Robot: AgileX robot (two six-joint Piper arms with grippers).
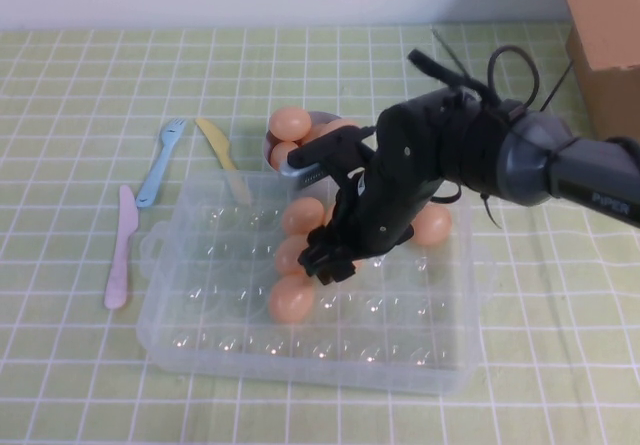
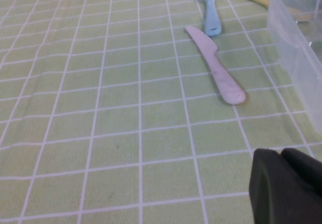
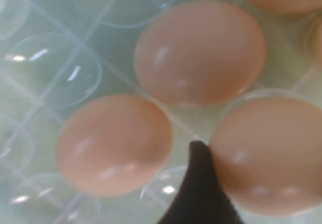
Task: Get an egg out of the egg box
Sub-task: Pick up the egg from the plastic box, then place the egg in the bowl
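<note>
The clear egg box (image 1: 200,315) sits mid-table with several peach eggs in its cups. My right gripper (image 1: 328,261) reaches down into the box among them. In the right wrist view one dark finger (image 3: 198,189) presses against the side of an egg (image 3: 266,153) that sits in its cup; the other finger is out of view. Two more eggs (image 3: 201,50) (image 3: 113,143) lie close beside it. My left gripper (image 2: 279,154) does not show in the high view. It hangs low over the tablecloth, left of the box wall (image 2: 297,38), shut and empty.
A small bowl (image 1: 318,121) holding eggs stands just behind the box. A blue fork (image 1: 160,162), a yellow knife (image 1: 222,155) and a pink knife (image 1: 120,250) lie left of the box. A brown cardboard box (image 1: 600,35) stands at the back right.
</note>
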